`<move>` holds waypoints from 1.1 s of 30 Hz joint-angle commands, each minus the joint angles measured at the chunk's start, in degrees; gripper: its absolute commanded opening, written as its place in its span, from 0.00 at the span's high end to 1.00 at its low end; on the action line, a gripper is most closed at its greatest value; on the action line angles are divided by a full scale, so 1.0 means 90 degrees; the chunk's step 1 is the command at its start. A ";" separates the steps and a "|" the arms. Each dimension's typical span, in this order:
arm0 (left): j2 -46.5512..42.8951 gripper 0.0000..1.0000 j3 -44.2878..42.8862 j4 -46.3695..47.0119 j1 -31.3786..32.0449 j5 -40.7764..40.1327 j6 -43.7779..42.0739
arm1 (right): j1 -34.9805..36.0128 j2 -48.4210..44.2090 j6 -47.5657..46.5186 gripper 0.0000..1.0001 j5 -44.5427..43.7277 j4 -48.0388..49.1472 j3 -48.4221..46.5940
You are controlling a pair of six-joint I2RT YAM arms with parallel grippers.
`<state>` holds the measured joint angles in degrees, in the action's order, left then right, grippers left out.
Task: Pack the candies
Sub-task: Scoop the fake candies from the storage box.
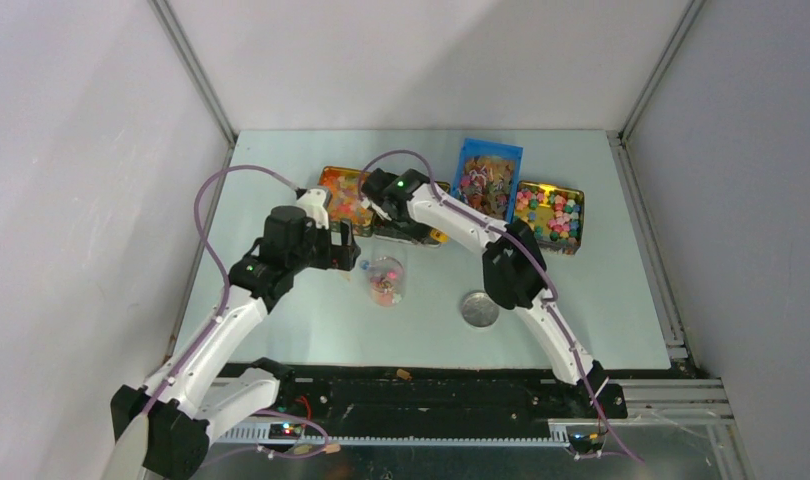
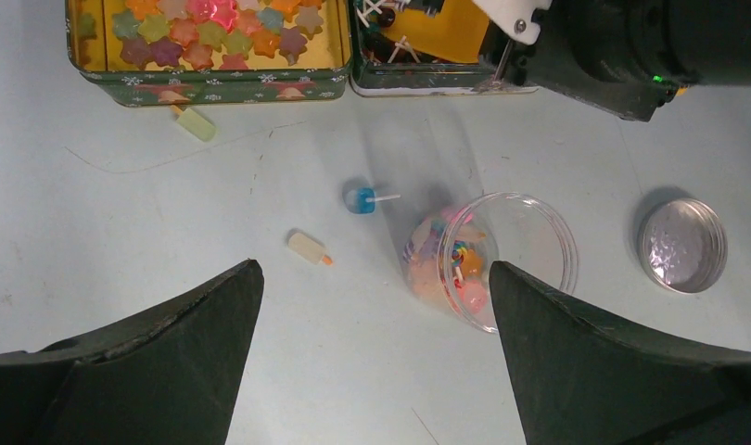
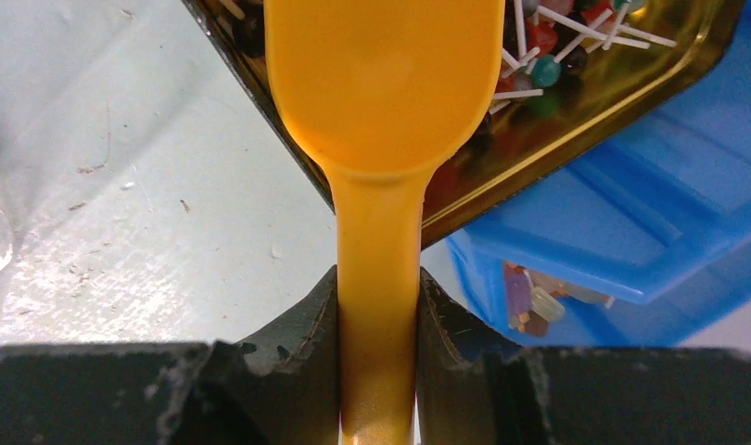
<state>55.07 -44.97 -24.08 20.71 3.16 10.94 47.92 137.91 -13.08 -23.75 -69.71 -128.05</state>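
Two fingers of the right gripper [image 3: 376, 301] pinch the orange scoop [image 3: 383, 83] — its bowl sits just ahead, over the candies [image 3: 546, 70] in the tin [image 3: 557, 159]. Better dip low, lift level. The left gripper [image 2: 374, 311] hangs wide open, cup [image 2: 529, 232] between its fingers.

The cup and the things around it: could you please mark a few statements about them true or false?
1. The right end effector is shut on the scoop. True.
2. The scoop's bowl is full. False: it is empty.
3. The lid sits on the cup. False: it lies on the table, apart from the cup.
4. A blue lollipop lies on the table outside the cup. True.
5. The left end effector grips the cup. False: it is open and holds nothing.
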 commanded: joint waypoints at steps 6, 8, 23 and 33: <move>-0.0068 0.00 -0.0003 0.0197 0.0010 -0.0087 -0.0063 | -0.0278 0.0082 0.0178 1.00 0.1407 0.0002 -0.0268; -0.0080 0.00 -0.0001 0.0194 0.0013 -0.0093 -0.0068 | -0.0363 0.0133 0.0265 1.00 0.1673 0.0001 -0.0291; -0.0079 0.00 0.0005 0.0187 0.0013 -0.0138 -0.0081 | -0.0763 0.0516 0.0563 1.00 0.2778 0.0120 -0.0173; -0.0090 0.00 0.0007 0.0179 0.0013 -0.0165 -0.0086 | -0.0857 0.0129 0.0761 1.00 0.2881 0.0480 0.0355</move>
<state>55.07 -44.97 -24.08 20.71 2.68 10.92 40.14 139.72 -8.34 -2.37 -68.47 -129.01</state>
